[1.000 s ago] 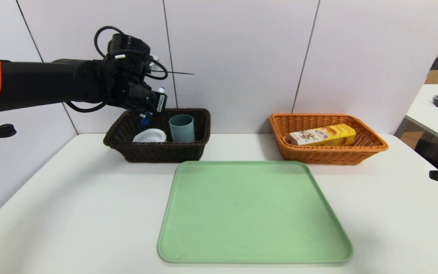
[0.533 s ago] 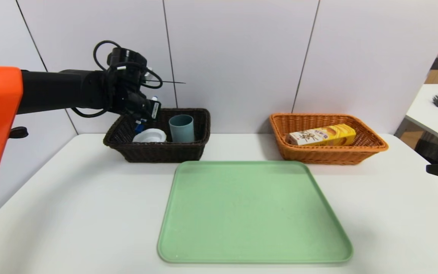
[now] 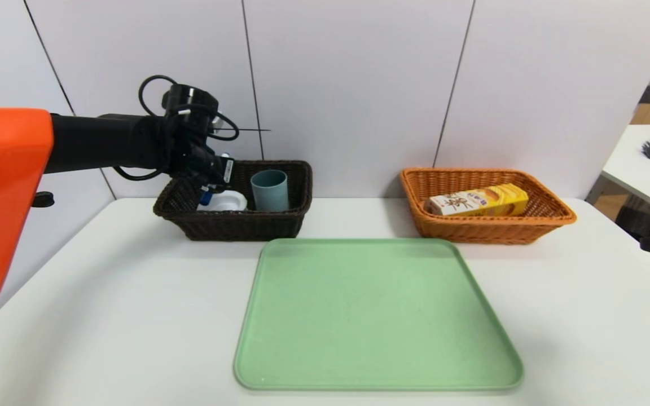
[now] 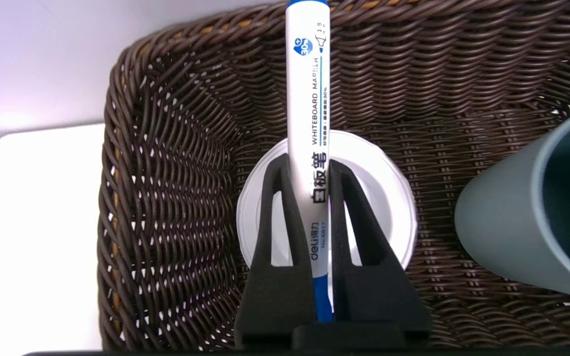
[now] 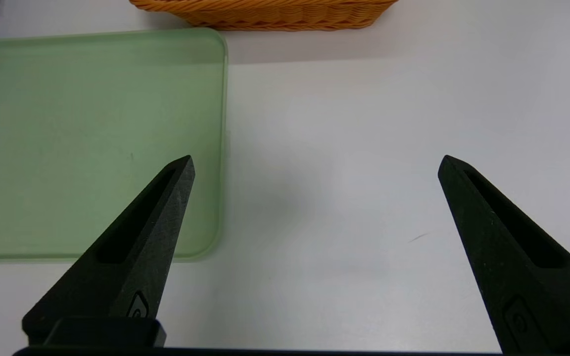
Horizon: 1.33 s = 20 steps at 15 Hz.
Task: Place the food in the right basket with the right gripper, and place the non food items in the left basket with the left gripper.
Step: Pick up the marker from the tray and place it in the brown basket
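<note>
Nearly done — carton [image 3: 476, 202] in orange basket [image 3: 550, 220], cup [image 3: 269, 190] and bowl [image 3: 222, 201] in dark basket [image 3: 235, 228]. Marker [image 4: 307, 148] is pinched by left gripper [image 4: 308, 170] over the bowl, 9 o'clock of cup — release pending. Right gripper [image 5: 314, 163] spread, parked.

The left arm [image 3: 99, 141] is matte black past a glossy orange shell (nearest the camera), with black cables looped over its wrist. Each claw [image 4: 309, 168] carries tapering black slotted fingers [image 5: 136, 237].
</note>
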Available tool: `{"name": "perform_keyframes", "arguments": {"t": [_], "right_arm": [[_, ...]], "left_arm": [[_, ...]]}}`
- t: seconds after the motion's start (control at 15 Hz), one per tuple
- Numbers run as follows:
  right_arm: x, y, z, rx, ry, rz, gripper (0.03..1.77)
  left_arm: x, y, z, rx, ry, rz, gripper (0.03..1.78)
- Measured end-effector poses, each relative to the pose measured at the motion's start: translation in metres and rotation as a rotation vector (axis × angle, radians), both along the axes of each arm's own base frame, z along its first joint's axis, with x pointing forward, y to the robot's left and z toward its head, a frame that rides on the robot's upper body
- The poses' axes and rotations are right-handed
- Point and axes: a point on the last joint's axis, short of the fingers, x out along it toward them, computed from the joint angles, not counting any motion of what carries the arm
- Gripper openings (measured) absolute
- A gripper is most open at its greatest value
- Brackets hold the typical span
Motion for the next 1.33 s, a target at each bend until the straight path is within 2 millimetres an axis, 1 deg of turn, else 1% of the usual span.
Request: {"name": "perform_keyframes", "arguments": {"t": [0.33, 0.93, 1.0, 1.07, 1.13, 1.27, 1.33], "right_arm": [[-0.003, 0.0, 0.004, -0.002, -0.018, -0.007, 1.7], [-0.003, -0.001, 0.005, -0.003, -0.023, -0.009, 1.7], [-0.003, -0.001, 0.005, -0.003, -0.023, -0.009, 1.7], [-0.003, -0.001, 0.005, -0.002, -0.023, -0.009, 1.7], [-0.003, -0.001, 0.005, -0.002, -0.023, -0.009, 1.7], [-0.003, -0.001, 0.005, -0.003, -0.022, -0.01, 1.7], [-0.003, -0.001, 0.005, -0.003, -0.022, -0.009, 1.7]], "left_arm": [[0.003, 0.002, -0.009, -0.004, 0.025, 0.013, 0.15], [0.007, 0.001, -0.016, -0.018, 0.033, 0.033, 0.15], [0.007, 0.001, -0.016, -0.017, 0.034, 0.033, 0.28], [0.008, 0.001, -0.016, -0.016, 0.033, 0.034, 0.46], [0.008, 0.001, -0.016, -0.016, 0.032, 0.033, 0.6], [0.008, 0.001, -0.017, -0.016, 0.032, 0.033, 0.86], [0.008, 0.001, -0.017, -0.016, 0.032, 0.033, 0.96]]}}
